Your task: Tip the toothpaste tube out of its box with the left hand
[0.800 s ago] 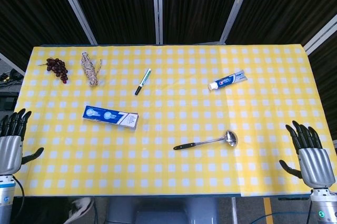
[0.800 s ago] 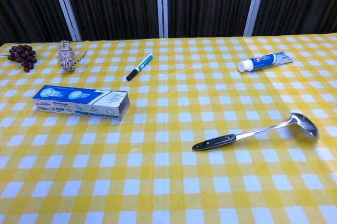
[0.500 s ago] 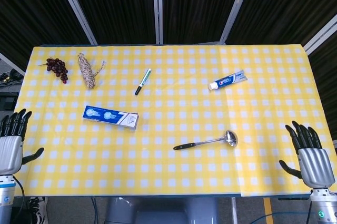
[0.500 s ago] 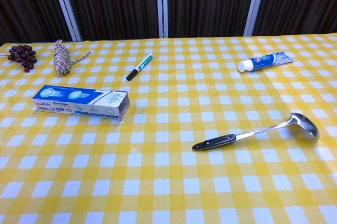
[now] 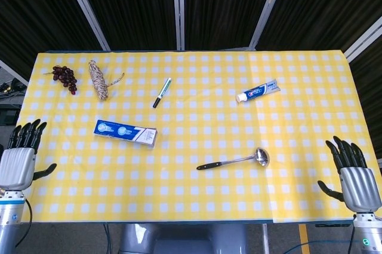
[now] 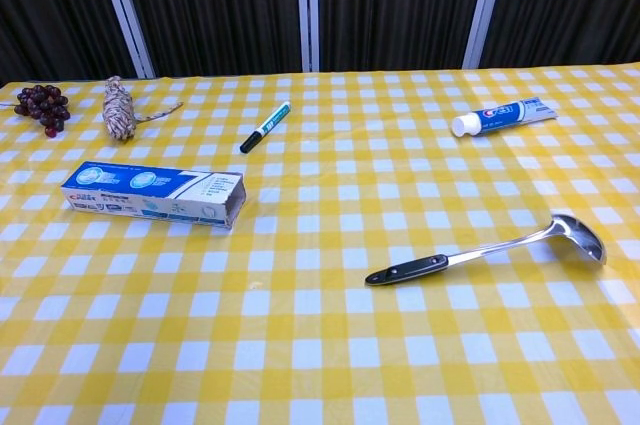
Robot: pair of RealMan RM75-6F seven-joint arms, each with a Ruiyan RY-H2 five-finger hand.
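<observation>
A blue and white toothpaste box (image 5: 126,132) (image 6: 154,194) lies flat on the yellow checked cloth, left of centre, its open end facing right. A toothpaste tube (image 5: 257,92) (image 6: 501,116) lies far off at the right back, cap to the left. My left hand (image 5: 20,155) hovers at the table's left front edge, fingers spread and empty, well left of the box. My right hand (image 5: 352,176) is at the right front corner, also spread and empty. Neither hand shows in the chest view.
A bunch of dark grapes (image 5: 64,77) and a coil of rope (image 5: 99,79) lie at the back left. A green marker (image 5: 162,92) sits behind the box. A steel ladle (image 5: 234,161) with a black handle lies right of centre, near the front.
The rope coil has shifted a little to the left and its loose end swung right. My left hand has moved slightly to the right.
</observation>
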